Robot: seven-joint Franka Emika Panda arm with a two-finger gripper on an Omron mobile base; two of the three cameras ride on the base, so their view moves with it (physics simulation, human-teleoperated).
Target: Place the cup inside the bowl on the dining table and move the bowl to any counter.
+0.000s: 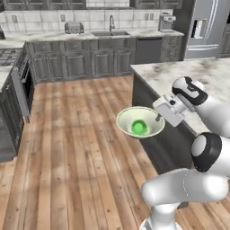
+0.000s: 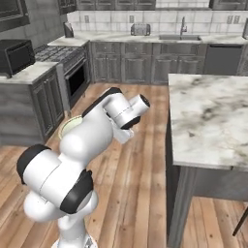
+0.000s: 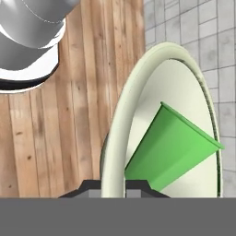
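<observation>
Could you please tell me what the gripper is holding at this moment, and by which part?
The gripper holds the bowl by its rim, one finger on each side of the rim; the cup sits inside it, above the wooden floor.

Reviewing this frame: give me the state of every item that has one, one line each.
cup: inside the bowl, tipped at a slant.
bowl: lifted off the dining table, held by its rim in the air over the wooden floor.
gripper: shut on the bowl's rim.
dining table: nothing on the visible part.
</observation>
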